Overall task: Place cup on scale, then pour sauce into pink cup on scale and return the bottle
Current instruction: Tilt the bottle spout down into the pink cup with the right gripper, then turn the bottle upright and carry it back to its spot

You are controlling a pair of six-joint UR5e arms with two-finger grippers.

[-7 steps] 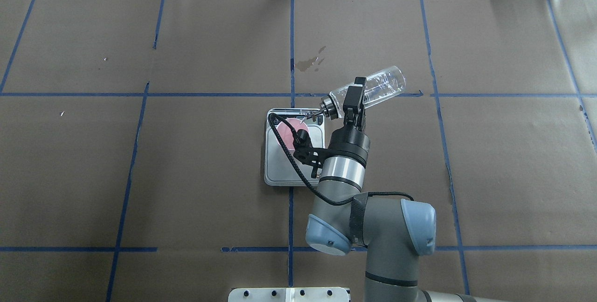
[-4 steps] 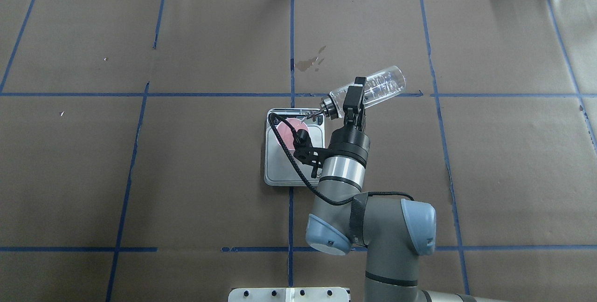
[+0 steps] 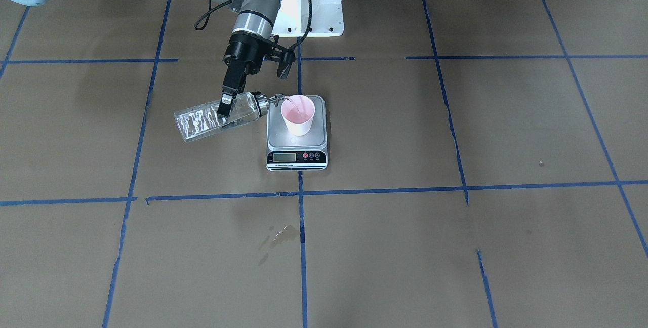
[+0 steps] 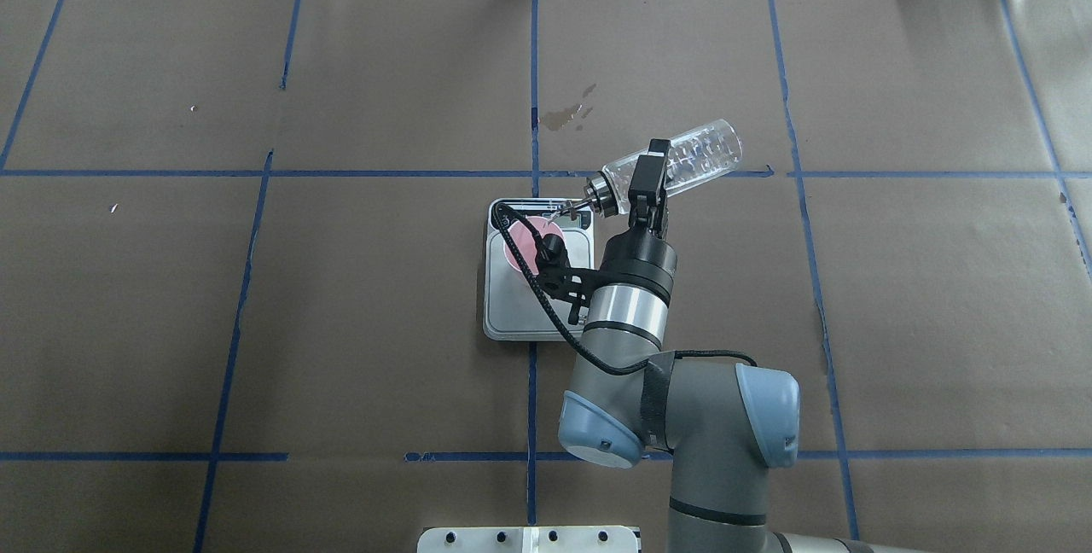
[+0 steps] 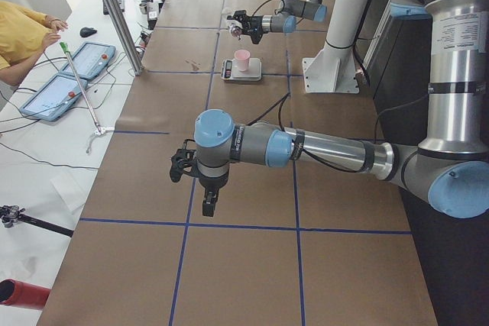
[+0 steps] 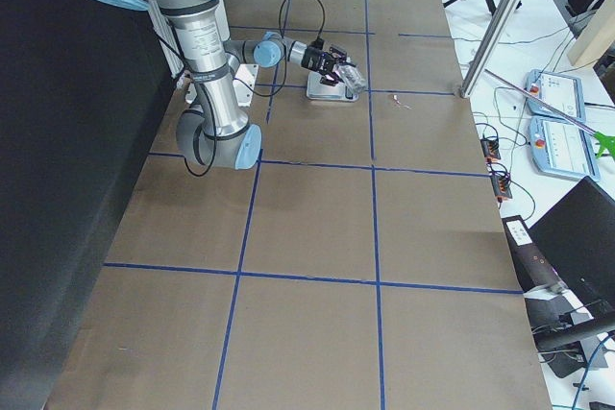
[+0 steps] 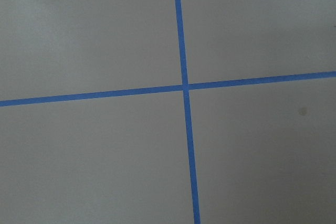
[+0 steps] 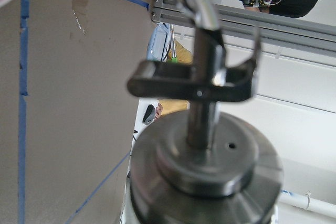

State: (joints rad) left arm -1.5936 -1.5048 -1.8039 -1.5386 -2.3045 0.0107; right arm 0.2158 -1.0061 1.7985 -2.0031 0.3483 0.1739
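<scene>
The pink cup (image 3: 298, 114) stands upright on the scale (image 3: 296, 158), toward its back edge. My right gripper (image 3: 225, 105) is shut on the clear glass bottle (image 3: 197, 123) and holds it tilted nearly level, base away from the scale. Its metal spout (image 3: 277, 99) is at the cup's rim, and a thin clear stream runs into the cup. From overhead the bottle (image 4: 699, 152) lies right of the scale (image 4: 512, 305), and my wrist partly hides the cup (image 4: 516, 247). My left gripper (image 5: 208, 205) hangs over bare table far away; I cannot tell its state.
Brown paper with blue tape lines covers the table. Wet stains (image 4: 572, 113) lie in front of the scale. The white robot base plate (image 3: 314, 4) sits behind the scale. The left wrist view shows only a tape cross (image 7: 185, 86). An operator (image 5: 23, 36) sits beside the table.
The right arm and the tilted bottle hold almost the same pose over the cup. Only the glints of liquid inside the bottle have shifted.
</scene>
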